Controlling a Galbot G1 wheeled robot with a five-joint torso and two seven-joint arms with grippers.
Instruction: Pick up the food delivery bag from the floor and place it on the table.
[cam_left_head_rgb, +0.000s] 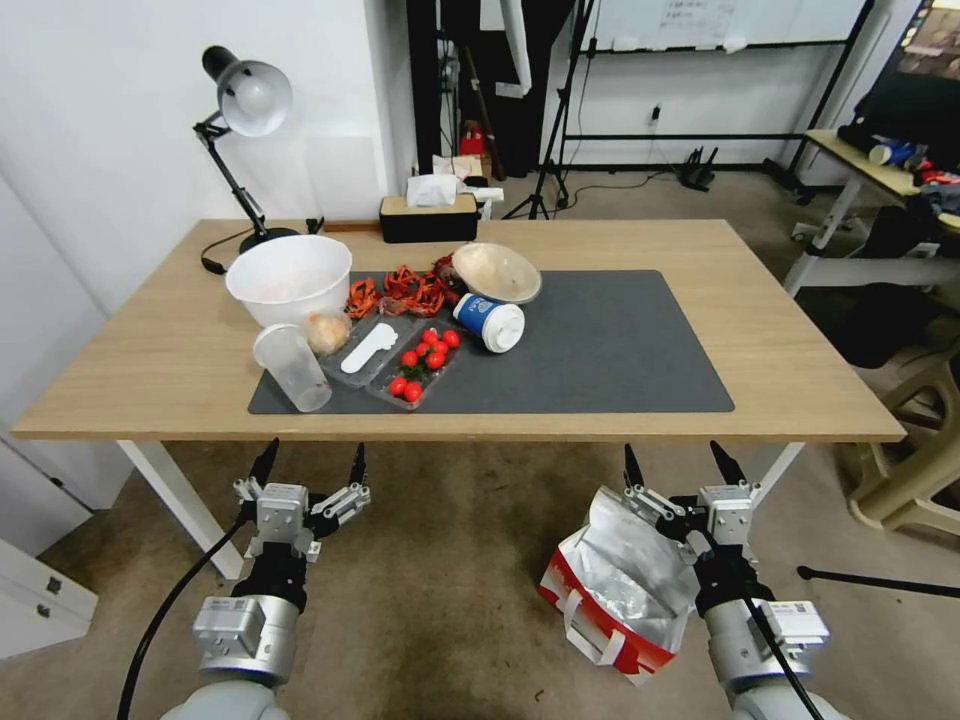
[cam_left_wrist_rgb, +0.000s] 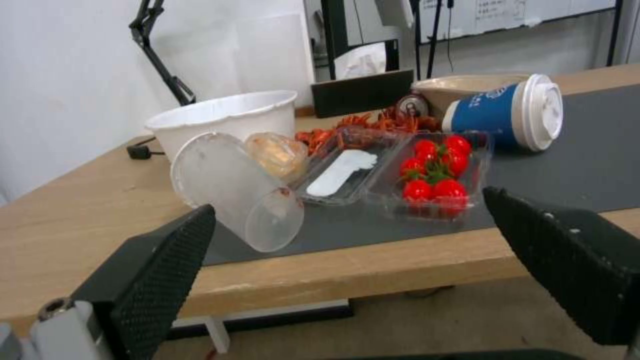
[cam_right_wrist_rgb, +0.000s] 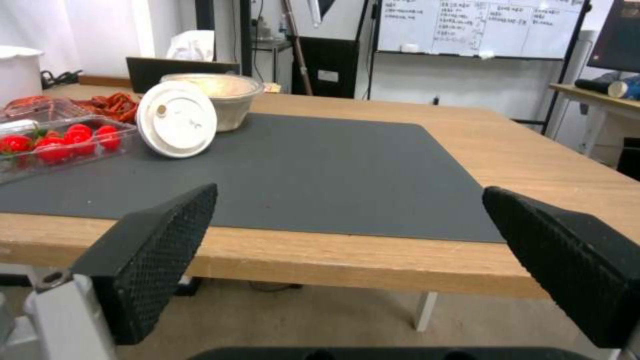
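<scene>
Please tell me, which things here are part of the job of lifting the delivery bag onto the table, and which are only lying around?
Part of the job:
food delivery bag, on the floor
table
right gripper, open above the bag
left gripper, open, idle

Only lying around:
white bowl
tomato tray
blue cup
clear cup
desk lamp
tissue box

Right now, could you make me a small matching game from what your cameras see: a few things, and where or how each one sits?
Things:
1. food delivery bag
2. blue paper cup
3. cherry tomatoes
4. desk lamp

Places:
A. in a clear plastic tray
B. on the floor, by the right gripper
C. at the table's far left corner
D. tipped on its side on the grey mat

Pairs: 1-B, 2-D, 3-A, 4-C
</scene>
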